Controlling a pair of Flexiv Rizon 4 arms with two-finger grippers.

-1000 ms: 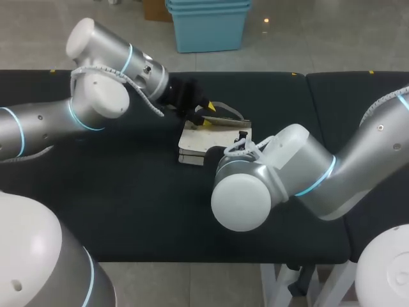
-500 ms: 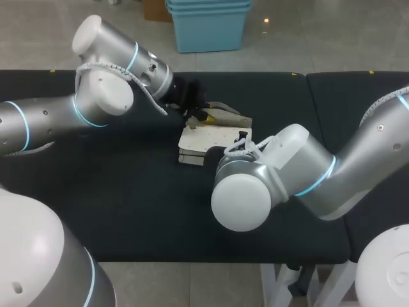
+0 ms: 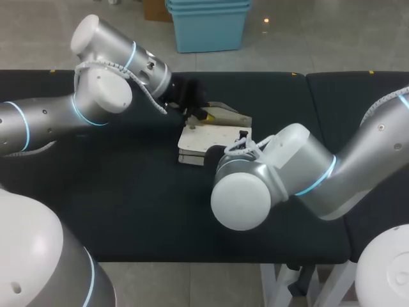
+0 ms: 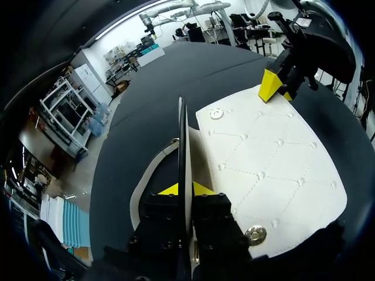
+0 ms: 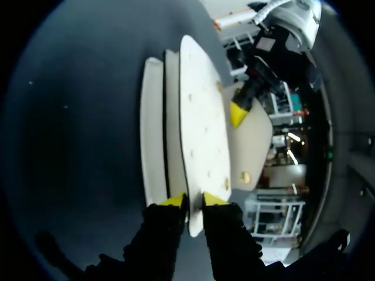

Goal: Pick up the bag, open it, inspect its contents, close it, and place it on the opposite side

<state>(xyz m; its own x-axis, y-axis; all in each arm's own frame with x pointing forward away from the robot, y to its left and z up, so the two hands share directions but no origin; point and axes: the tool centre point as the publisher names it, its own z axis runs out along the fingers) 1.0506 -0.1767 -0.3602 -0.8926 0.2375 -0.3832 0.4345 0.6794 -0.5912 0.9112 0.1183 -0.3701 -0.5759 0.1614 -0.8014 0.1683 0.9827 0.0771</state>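
The left arm (image 3: 57, 118) comes in over the dark bench (image 3: 128, 198) from its left edge and reaches the bag's far left corner. The left pincer (image 4: 186, 188) is clamped on a thin panel of the bag (image 3: 208, 137), which stands edge-on between its two yellow tips in the left wrist view. A pale strap (image 4: 149, 175) loops on the bench just beside that pincer.

The bag is cream and quilted, and it lies near the middle of the bench between the two arms. Its flap (image 4: 269, 170) spreads out flat beside the left pincer. A metal snap (image 4: 255, 235) sits near the pincer's end of the flap, and a second one (image 4: 217, 113) sits further along.

At the flap's far corner in the left wrist view, the right pincer (image 5: 193, 200) grips the bag from the other side. In the right wrist view its yellow fingertips (image 5: 172, 201) close on the edge of the flap from both sides. The bag's other layers (image 5: 153, 134) lie stacked beside the flap.

The right arm (image 3: 300, 176) enters from the right of the bench. Its wrist hides most of its pincer in the head view.
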